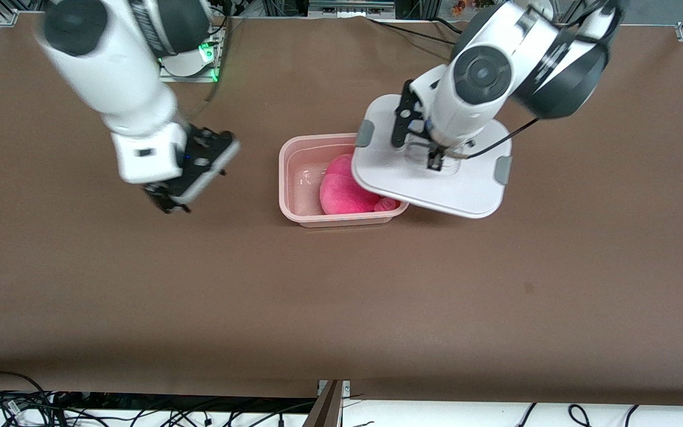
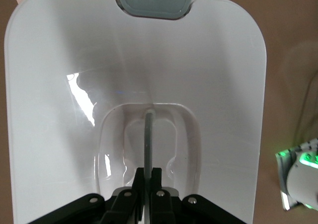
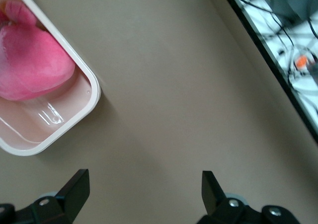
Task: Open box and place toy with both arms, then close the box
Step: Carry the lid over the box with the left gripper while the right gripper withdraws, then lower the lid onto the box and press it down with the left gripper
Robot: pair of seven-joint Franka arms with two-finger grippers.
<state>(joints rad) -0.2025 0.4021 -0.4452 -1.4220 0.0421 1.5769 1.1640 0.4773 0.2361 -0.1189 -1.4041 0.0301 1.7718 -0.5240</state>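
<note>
holding lid (image 1: 436,178) up by its recessed centre handle (image 2: 147,139), left gripper (image 1: 434,159) pinched tight on handle bar so lid hangs level over box (image 1: 300,178), overlapping end toward left arm. i judge lid needs sliding toward right arm's end to sit square. toy (image 1: 341,190) already inside box mid-bench (image 1: 495,296), poking above rim, may foul lid. right gripper (image 1: 166,201) fingers spread wide, empty, moving fast over bare bench beside box, out of lid's path.
</note>
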